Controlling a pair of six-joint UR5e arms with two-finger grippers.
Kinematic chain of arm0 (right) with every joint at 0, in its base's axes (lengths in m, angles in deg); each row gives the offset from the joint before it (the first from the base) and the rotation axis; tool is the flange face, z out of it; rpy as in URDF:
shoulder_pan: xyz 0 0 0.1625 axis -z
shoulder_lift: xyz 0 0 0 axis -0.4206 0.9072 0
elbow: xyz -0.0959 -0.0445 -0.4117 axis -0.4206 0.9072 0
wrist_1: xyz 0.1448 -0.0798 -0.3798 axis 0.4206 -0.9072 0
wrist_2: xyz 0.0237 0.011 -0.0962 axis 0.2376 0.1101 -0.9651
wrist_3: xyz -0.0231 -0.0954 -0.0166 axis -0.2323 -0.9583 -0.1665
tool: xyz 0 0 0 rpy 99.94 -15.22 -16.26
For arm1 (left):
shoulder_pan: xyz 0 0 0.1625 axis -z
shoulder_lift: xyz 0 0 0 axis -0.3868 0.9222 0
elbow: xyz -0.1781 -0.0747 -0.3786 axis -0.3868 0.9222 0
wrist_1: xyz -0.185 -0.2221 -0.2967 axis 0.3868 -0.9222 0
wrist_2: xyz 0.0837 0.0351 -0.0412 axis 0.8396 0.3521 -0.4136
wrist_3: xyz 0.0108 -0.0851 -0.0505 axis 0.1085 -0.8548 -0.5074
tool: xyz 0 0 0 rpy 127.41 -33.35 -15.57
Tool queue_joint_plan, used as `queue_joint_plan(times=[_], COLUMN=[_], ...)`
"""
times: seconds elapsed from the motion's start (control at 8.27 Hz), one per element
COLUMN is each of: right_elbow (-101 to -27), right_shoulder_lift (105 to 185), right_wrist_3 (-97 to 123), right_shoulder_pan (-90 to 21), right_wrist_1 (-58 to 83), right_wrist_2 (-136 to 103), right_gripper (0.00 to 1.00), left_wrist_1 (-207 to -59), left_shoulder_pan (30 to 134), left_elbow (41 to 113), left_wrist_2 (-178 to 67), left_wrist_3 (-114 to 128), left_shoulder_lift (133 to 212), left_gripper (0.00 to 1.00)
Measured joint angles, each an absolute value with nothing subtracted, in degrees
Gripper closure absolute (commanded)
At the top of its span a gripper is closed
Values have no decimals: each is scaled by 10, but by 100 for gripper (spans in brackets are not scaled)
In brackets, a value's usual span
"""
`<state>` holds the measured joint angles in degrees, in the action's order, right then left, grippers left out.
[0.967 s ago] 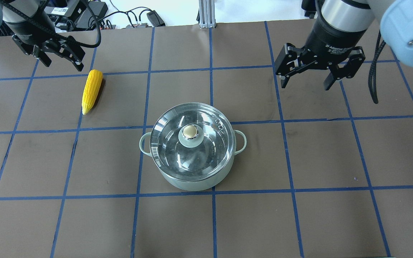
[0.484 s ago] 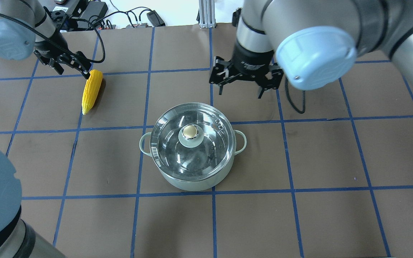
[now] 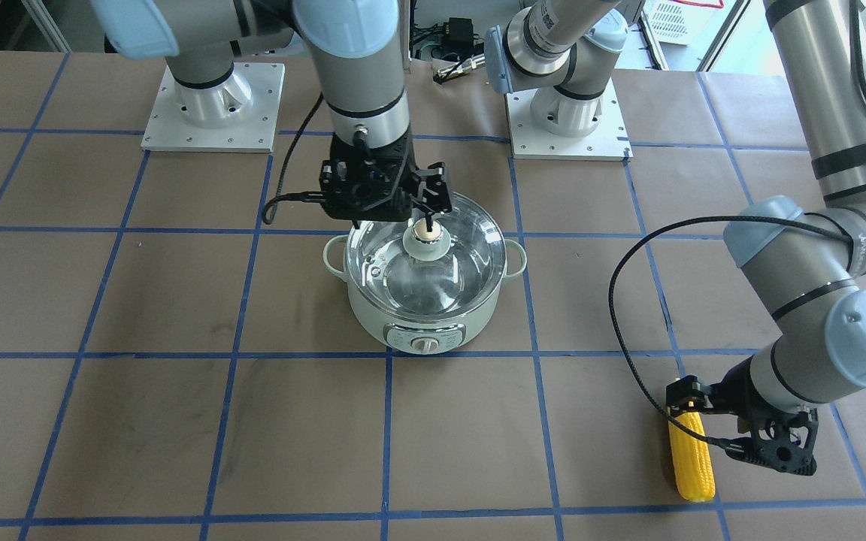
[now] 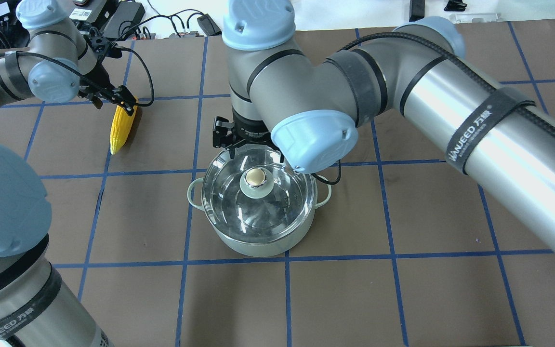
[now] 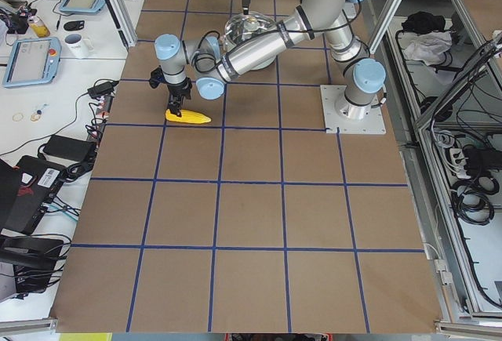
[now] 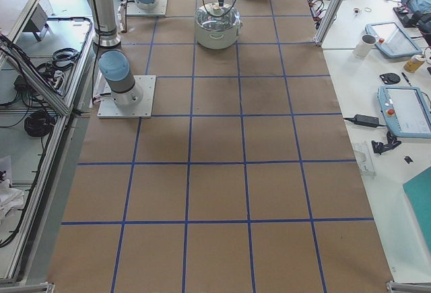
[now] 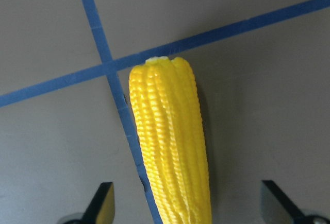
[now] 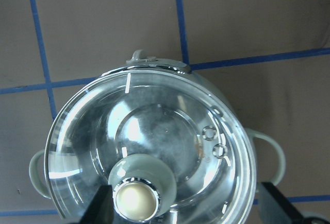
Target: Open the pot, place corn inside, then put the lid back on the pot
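Both arms have come in over the last half second. The right end effector [image 8: 190, 207] has crossed from beyond the pot [image 3: 425, 330] to above the lid [image 4: 239, 205]. The left end effector [image 7: 190, 206] has dropped over the corn [image 4: 122, 124].

- Right: jaws wide open, holding nothing. The knob [image 8: 135, 198] sits close to one finger, not centred.
- Left: jaws open, empty, straddling the corn, which lies flat on the surface [image 4: 403, 289], well apart from the pot.
- Lid is seated on the pot.

Risks:
1. Closing off-centre on the knob would let the nearer finger strike first. That could shove the lid sideways or slip off the round ball.
2. The corn is round and tapered, though it is about centred between the left jaws. It may roll on closing, or tilt if it is gripped near one end.
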<state>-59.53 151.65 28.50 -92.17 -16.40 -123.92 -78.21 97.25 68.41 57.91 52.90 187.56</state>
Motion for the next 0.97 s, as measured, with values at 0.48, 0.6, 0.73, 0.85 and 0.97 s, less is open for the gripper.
queue_joint_plan(times=[0.48, 0.6, 0.73, 0.85, 0.97], right_elbow=[-597, -597, -597, -598, -601], right_shoulder_lift=[1500, 1496, 1493, 1490, 1487], right_wrist_3=[287, 280, 274, 271, 271], right_shoulder_pan=[-948, -951, -953, -954, -954], right_wrist_1=[-174, -179, -181, -178, -173], right_wrist_2=[-1238, -1248, -1271, -1286, -1292], right_gripper=[1, 8, 9, 9, 11], left_wrist_1=[-738, -736, -735, -735, -735], left_shoulder_pan=[971, 971, 971, 971, 971], left_elbow=[685, 685, 685, 686, 686], left_wrist_2=[578, 578, 578, 578, 577], left_wrist_3=[566, 567, 567, 566, 565], left_shoulder_lift=[1908, 1912, 1915, 1917, 1918], left_gripper=[0, 4, 26, 87, 100])
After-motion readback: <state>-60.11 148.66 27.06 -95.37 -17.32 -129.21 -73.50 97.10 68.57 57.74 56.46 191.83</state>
